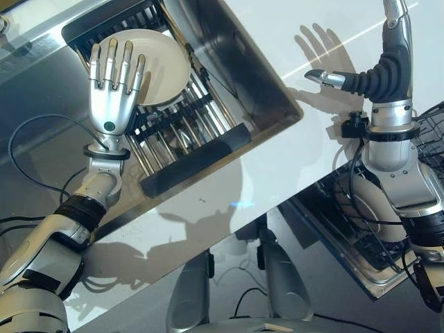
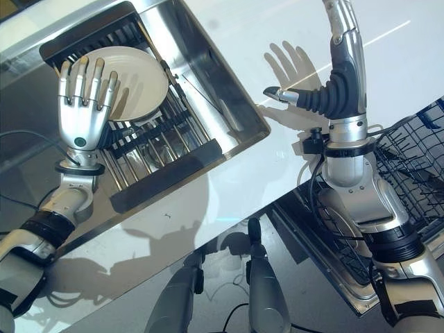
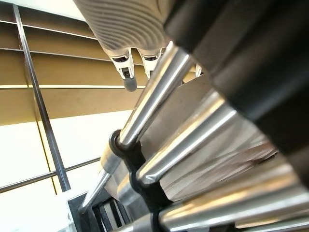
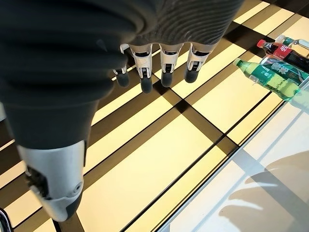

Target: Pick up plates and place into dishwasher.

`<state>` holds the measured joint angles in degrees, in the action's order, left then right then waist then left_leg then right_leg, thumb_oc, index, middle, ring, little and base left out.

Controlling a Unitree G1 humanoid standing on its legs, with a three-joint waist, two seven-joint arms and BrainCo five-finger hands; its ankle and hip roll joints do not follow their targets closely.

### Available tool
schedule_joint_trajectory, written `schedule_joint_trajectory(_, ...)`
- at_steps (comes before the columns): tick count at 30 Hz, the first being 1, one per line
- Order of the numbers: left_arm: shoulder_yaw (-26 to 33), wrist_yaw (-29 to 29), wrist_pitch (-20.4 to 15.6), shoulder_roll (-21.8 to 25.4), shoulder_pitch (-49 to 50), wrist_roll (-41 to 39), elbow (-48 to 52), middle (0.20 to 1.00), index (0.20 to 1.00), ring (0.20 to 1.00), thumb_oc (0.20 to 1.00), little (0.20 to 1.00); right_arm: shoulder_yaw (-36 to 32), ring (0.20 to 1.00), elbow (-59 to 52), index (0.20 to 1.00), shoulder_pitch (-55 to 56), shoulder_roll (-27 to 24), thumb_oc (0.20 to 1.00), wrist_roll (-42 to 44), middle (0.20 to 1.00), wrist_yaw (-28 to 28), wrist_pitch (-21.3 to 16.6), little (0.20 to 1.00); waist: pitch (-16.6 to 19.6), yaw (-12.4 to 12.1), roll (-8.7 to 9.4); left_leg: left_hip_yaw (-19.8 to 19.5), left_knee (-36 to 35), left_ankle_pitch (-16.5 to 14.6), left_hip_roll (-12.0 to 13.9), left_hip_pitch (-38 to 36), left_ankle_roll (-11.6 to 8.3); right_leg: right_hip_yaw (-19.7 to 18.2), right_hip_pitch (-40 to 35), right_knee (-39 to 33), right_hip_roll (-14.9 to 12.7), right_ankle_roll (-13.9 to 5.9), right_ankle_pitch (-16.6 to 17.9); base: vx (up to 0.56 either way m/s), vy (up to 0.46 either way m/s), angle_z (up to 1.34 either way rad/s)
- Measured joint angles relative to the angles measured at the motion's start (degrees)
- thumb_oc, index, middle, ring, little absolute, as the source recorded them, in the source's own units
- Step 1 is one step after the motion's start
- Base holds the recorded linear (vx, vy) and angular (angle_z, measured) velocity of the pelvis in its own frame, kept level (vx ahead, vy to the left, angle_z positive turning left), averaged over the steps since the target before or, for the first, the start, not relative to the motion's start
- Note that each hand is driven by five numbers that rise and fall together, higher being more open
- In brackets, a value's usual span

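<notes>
A round cream plate [image 1: 156, 66] lies flat on the metal rods of the rack [image 1: 182, 132] in the steel sink, upper left. The dishwasher basket [image 2: 416, 163], dark wire, sits at right edge.

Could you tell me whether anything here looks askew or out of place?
Nothing stands out. The plate lies flat on the sink rack, the left hand is open over it, and the right hand is open above the counter. No spills or damage show.
</notes>
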<state>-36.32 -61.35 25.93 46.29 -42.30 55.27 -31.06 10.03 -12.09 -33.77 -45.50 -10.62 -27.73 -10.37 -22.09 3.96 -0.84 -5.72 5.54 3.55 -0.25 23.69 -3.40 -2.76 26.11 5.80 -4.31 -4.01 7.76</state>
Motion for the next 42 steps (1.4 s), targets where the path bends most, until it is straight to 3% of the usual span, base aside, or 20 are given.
schedule_joint_trajectory(7, -3.1, 0.0, 2.9, 0.1, -2.9, 0.0, -2.2, 1.000, 1.000, 1.000, 1.000, 1.000, 0.2, 1.000, 1.4, 1.000, -1.9, -0.1, 1.000, 0.0, 1.000, 0.0, 0.1, 1.000, 0.2, -0.1, -0.13, 0.0, 0.3, 0.0, 0.0, 1.2, -0.01, -0.1, 1.5, 0.7, 0.0, -1.18, -0.9, 0.00, 0.000, 0.00)
schedule_joint_trajectory(15, -7.6, 1.1, 6.3, 0.3, -7.9, -0.5, -6.2, 1.000, 1.000, 1.000, 1.000, 1.000, 2.3, 1.000, 5.2, 1.000, -6.1, 0.1, 1.000, -0.1, 1.000, -0.2, 0.6, 1.000, 1.1, -0.1, -0.89, -0.8, -0.6, -0.3, 0.6, 4.1, -0.27, -0.8, 4.3, 0.8, 0.8, -5.75, -4.8, 0.00, 0.017, -0.03)
schedule_joint_trajectory(17, -9.0, 2.0, 6.4, 1.6, -9.5, -0.5, -6.3, 1.000, 1.000, 1.000, 1.000, 1.000, 2.4, 1.000, 5.3, 1.000, -6.4, 0.5, 1.000, -0.1, 1.000, -0.5, 0.6, 1.000, 0.8, 1.4, 0.16, -0.5, 1.2, -0.8, -0.9, 4.5, -1.09, -1.0, 5.5, 1.8, -0.6, -4.55, -6.1, 0.00, 0.034, 0.20)
schedule_joint_trajectory(18, -9.1, 2.7, 7.4, 1.3, -9.7, -0.5, -6.5, 1.000, 1.000, 1.000, 1.000, 1.000, 2.6, 1.000, 5.4, 1.000, -7.2, 0.4, 1.000, -0.1, 1.000, -0.8, 0.6, 1.000, 0.7, 1.9, 0.62, 0.2, 8.0, -1.4, -2.8, 5.8, -0.58, -1.0, 6.0, 2.4, -1.8, -4.37, -5.9, 0.00, 0.039, -0.10)
schedule_joint_trajectory(19, -9.1, 3.6, 8.7, 0.3, -9.0, -0.5, -6.9, 1.000, 1.000, 1.000, 1.000, 1.000, 3.1, 1.000, 5.5, 1.000, -7.6, 0.1, 1.000, 0.0, 1.000, -1.0, 0.6, 1.000, 1.1, 1.0, -0.82, 0.1, 8.7, -4.1, -2.5, 4.7, 2.13, -1.4, 6.0, 2.6, -0.9, -4.70, -5.9, 0.01, 0.035, -0.27)
schedule_joint_trajectory(20, -9.1, 4.7, 9.5, -1.1, -9.0, -0.5, -7.2, 1.000, 1.000, 1.000, 1.000, 1.000, 3.4, 1.000, 5.4, 1.000, -7.5, 0.5, 1.000, 0.0, 1.000, -1.5, 0.5, 1.000, 1.5, 0.1, -1.72, 0.1, 7.2, -3.2, -1.9, 4.8, 2.72, -1.8, 7.4, 6.9, -0.5, -4.47, -6.4, 0.01, 0.037, -0.17)
schedule_joint_trajectory(21, -9.3, 5.6, 9.5, -1.4, -9.3, -0.4, -7.2, 1.000, 1.000, 1.000, 1.000, 1.000, 3.7, 1.000, 5.3, 1.000, -7.5, 0.7, 1.000, -0.1, 1.000, -1.5, 0.5, 1.000, 1.6, 0.5, -1.89, 0.3, 5.9, -2.9, -1.3, 4.9, 2.67, -1.7, 8.4, 14.0, 0.4, -2.83, -7.4, 0.01, 0.045, 0.30)
schedule_joint_trajectory(22, -10.3, 6.1, 9.5, -1.0, -10.1, -0.3, -7.2, 1.000, 1.000, 1.000, 1.000, 1.000, 4.2, 1.000, 5.4, 1.000, -7.4, 0.6, 1.000, -0.1, 1.000, -1.2, 0.5, 1.000, 2.1, 1.9, -0.97, 0.2, 4.4, -2.8, -2.6, 3.7, 2.50, -1.5, 4.8, 13.4, -0.8, -3.36, -9.3, 0.01, 0.038, 0.35)
schedule_joint_trajectory(23, -10.5, 6.7, 9.7, -0.9, -10.3, -0.3, -7.3, 1.000, 1.000, 1.000, 1.000, 1.000, 4.6, 1.000, 5.6, 1.000, -7.8, 0.4, 1.000, -0.1, 1.000, -1.0, 0.4, 1.000, 2.2, 1.9, -1.01, 0.3, 3.5, -2.1, -2.5, 3.3, 2.11, -2.0, 3.8, 11.2, -0.6, -0.55, -9.3, 0.01, 0.032, 0.13)
schedule_joint_trajectory(25, -10.5, 7.6, 10.2, -1.3, -10.3, -0.2, -7.3, 1.000, 1.000, 1.000, 1.000, 1.000, 4.6, 1.000, 5.6, 1.000, -8.0, 0.6, 1.000, 0.0, 1.000, -0.9, 0.4, 1.000, 2.1, 1.3, -1.36, 0.1, 2.8, 0.0, -2.5, 3.0, 2.09, -2.0, 4.0, 11.3, -0.4, -0.65, -9.0, 0.01, 0.022, -0.13)
schedule_joint_trajectory(34, -13.2, 16.5, 15.0, -2.0, -11.9, 6.8, -7.3, 1.000, 1.000, 1.000, 1.000, 1.000, 4.9, 1.000, 6.5, 1.000, -8.5, 1.0, 1.000, 0.0, 1.000, -0.7, 0.4, 1.000, 2.2, 1.5, -1.51, 0.2, 2.8, 0.2, -3.0, 3.0, 2.21, -2.1, 4.1, 11.4, -0.8, -0.93, -9.0, 0.00, 0.000, 0.00)
schedule_joint_trajectory(42, -14.9, 19.8, 17.0, -2.6, -12.9, 7.1, -7.3, 1.000, 1.000, 1.000, 1.000, 1.000, 5.4, 1.000, 6.7, 1.000, -8.8, 1.1, 1.000, 0.0, 1.000, -0.3, 0.5, 1.000, 2.2, 1.6, -1.50, 0.5, 2.9, 0.6, -3.4, 3.0, 2.65, -2.6, 4.1, 12.0, -1.2, -1.29, -8.9, 0.00, 0.004, 0.00)
